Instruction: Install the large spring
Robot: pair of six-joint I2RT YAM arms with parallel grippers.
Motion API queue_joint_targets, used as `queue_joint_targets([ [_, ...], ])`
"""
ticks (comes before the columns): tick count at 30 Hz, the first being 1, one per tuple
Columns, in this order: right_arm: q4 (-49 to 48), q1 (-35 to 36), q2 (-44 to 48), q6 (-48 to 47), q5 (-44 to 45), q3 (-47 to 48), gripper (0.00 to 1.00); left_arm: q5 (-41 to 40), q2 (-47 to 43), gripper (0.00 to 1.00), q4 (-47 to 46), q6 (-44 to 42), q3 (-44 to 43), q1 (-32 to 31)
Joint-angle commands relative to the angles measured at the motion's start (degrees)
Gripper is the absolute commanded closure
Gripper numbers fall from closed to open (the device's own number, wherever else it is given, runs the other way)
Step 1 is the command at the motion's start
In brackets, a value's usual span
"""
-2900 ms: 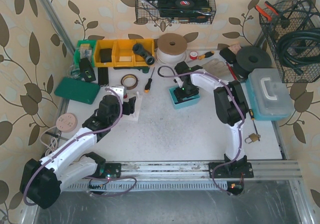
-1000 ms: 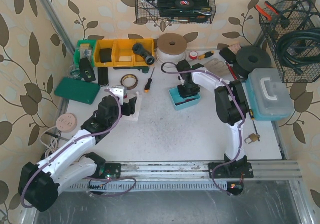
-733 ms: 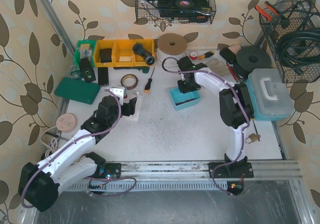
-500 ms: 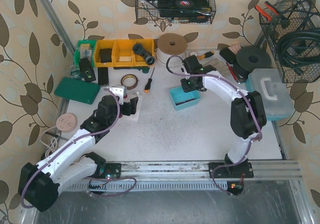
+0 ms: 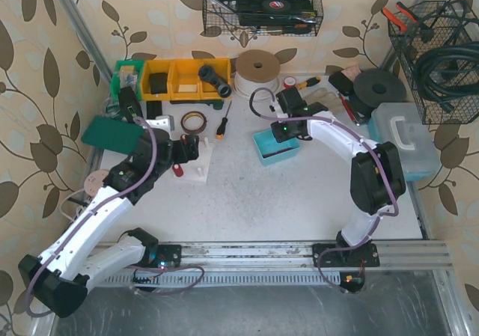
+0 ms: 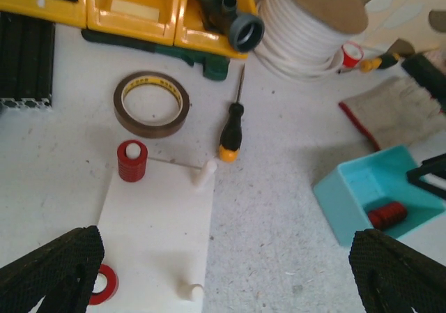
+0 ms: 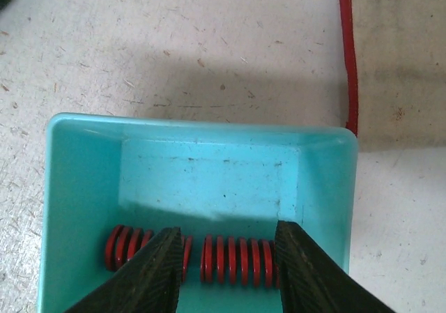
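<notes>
Your left gripper (image 6: 224,257) hangs wide open and empty, well left of the teal bin (image 6: 348,187), above the white peg board (image 6: 160,222). At the board's corner, also left of the bin, a short red spring (image 6: 132,161) stands on a peg. Inside the bin, a long red spring (image 7: 240,263) lies on its side on the floor. Your right gripper (image 7: 226,240) hovers over the bin, jaws parted and clamping nothing, with the spring passing beneath them.
</notes>
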State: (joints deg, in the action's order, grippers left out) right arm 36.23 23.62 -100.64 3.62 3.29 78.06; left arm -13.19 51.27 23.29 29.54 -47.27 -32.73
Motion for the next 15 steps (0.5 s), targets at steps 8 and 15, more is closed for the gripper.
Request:
queue_joint_targets([
  [8, 11.6, 0.3, -5.3, 1.5, -0.9, 9.6, 0.58, 5.1, 4.6, 0.05, 23.8, 2.8, -17.4, -0.4],
  [15, 15.4, 1.1, -8.3, 9.7, -0.8, 10.5, 0.46, 1.8, 7.7, 0.02, 27.3, -10.0, -22.5, -0.4],
])
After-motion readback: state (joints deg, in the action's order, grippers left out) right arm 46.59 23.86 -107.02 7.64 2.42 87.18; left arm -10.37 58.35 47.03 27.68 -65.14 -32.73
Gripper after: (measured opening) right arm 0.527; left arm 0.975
